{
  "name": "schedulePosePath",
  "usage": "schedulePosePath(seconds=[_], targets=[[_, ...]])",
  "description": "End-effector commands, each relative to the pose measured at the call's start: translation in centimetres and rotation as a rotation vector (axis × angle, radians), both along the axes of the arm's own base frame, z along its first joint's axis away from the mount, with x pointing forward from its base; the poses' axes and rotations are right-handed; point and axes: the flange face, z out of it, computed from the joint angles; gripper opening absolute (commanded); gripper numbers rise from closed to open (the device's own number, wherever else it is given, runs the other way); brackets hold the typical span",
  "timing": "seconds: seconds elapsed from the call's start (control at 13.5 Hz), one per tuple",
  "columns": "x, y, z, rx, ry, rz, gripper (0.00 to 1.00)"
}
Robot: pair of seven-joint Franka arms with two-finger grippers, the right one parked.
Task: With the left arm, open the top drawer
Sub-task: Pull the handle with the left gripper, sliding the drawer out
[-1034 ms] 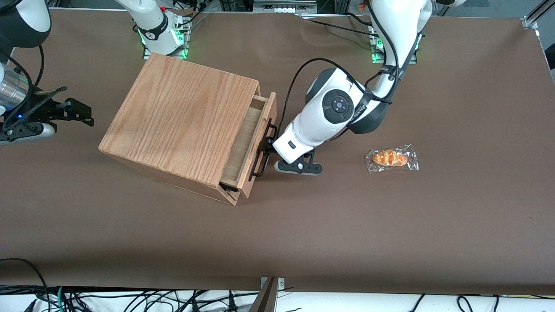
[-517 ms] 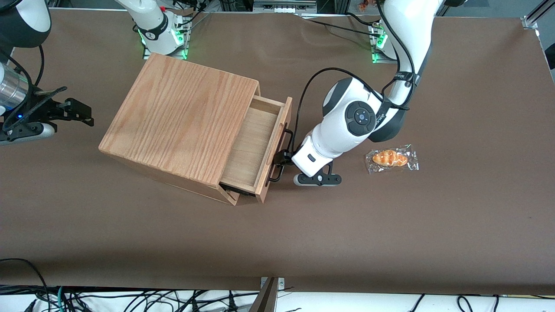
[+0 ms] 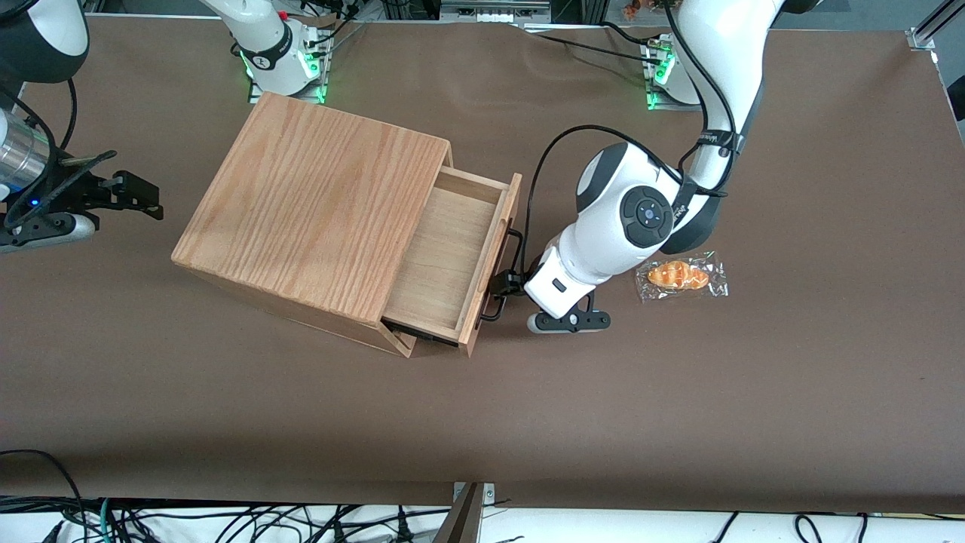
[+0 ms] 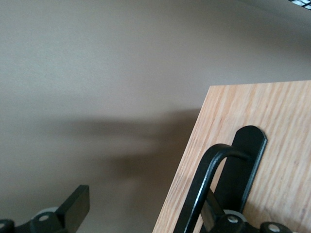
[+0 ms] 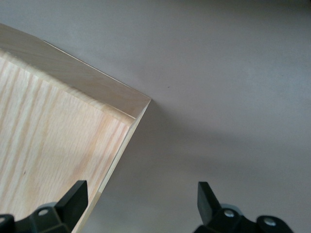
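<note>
The top drawer is a shallow pale-wood tray, pulled well out of the oak-grain box; its inside shows nothing in it. Its thin black bar handle runs across the front. My left arm, white with a round black dial, reaches down in front of the drawer. Its black gripper is at the handle, near the middle. In the left wrist view the gripper is open: one finger sits inside the handle bar, against the drawer front; the other finger hangs over the table.
A wrapped bread roll lies on the brown table just beside my wrist, toward the working arm's end. The drawer front stands out from the box into the space before it.
The drawer has slid farther out of the box, from a narrow gap to wide open. My arm and gripper moved with the handle, away from the box, toward the bread roll.
</note>
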Motion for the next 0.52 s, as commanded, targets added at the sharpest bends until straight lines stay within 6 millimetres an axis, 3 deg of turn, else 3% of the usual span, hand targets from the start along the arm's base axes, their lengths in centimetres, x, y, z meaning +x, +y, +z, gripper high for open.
schedulePosePath(seconds=[0.0,0.22,0.44], targets=[[1.2,1.6,0.4,0.024,-0.013,0.008,1.00],[1.3,2.0,0.6,0.023,-0.002,0.014,1.00],[0.8,2.3,2.7,0.004,0.026,0.018,1.00]])
